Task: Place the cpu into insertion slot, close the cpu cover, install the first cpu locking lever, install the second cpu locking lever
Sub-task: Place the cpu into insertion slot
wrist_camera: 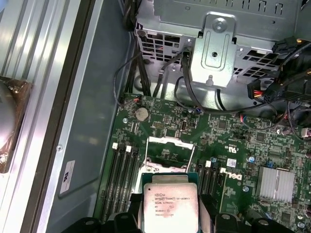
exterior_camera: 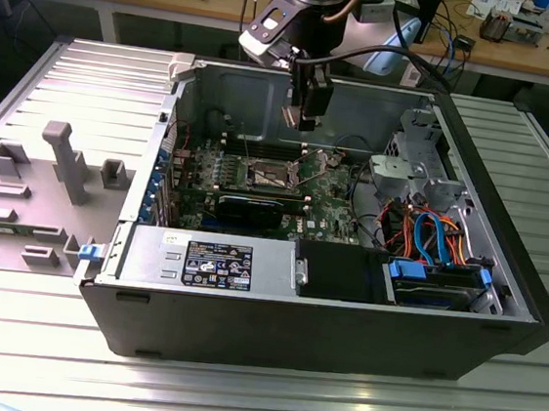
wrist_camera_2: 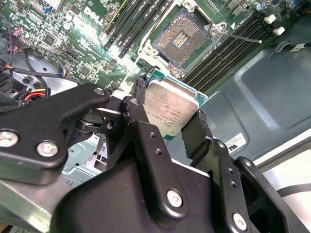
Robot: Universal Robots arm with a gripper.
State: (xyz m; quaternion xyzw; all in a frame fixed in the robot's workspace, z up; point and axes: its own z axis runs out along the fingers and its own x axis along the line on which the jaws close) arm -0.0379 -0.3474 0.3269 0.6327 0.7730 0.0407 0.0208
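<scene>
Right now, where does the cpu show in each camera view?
Second wrist view: the cpu is clamped in the gripper, apart from the empty socket.
First wrist view: the cpu sits in the gripper, close before the socket.
Exterior view: too small to tell; look at the gripper tip above the socket.
Shared landmark: the empty socket.

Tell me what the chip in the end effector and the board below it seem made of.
The chip: likely metal lid, matte silvery-grey with a soft sheen; its green rim suggests a laminate base. The board: green laminate, probably fibreglass, slightly glossy, studded with soldered parts.
</scene>
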